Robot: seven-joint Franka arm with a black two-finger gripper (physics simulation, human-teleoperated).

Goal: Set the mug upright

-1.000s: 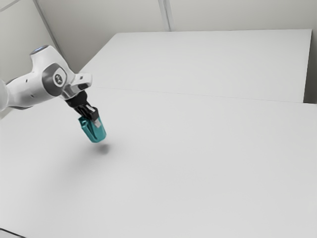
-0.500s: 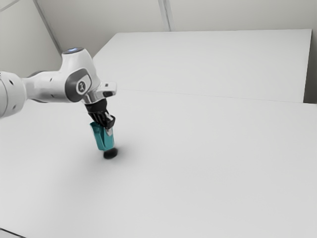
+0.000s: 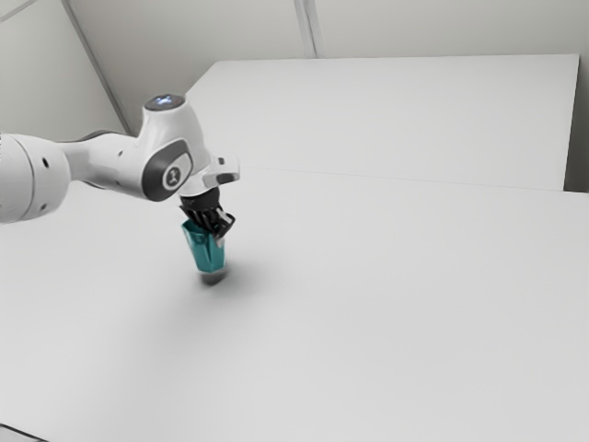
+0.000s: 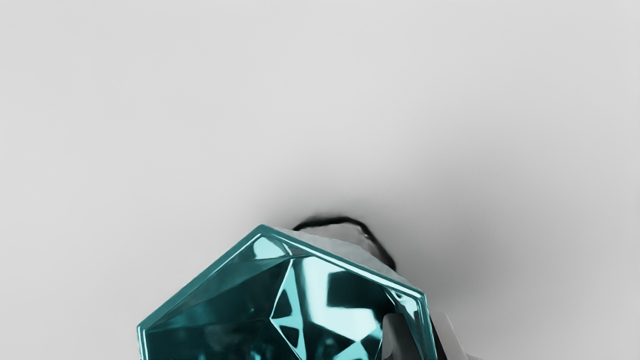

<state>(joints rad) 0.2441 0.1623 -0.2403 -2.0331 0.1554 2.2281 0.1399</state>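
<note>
Mug left of centre in the exterior view, rim up below the tool, which is clamped on its wall; long axis near vertical, slight lean to fix before release, base near table, contact unclear.

We saw a broad, plain white surface spread across the exterior view, with a soft grey shadow on it. A thin seam crossed it, and beyond that lay a pale panel; we could not tell whether it was a separate table. Behind it rose a grey back wall with an upright strip. At the exterior view's left we saw a pale side wall, and near the lower left corner a thin dark line. In the wrist view, the surface looked smooth and light grey, with blurred shading.
</note>
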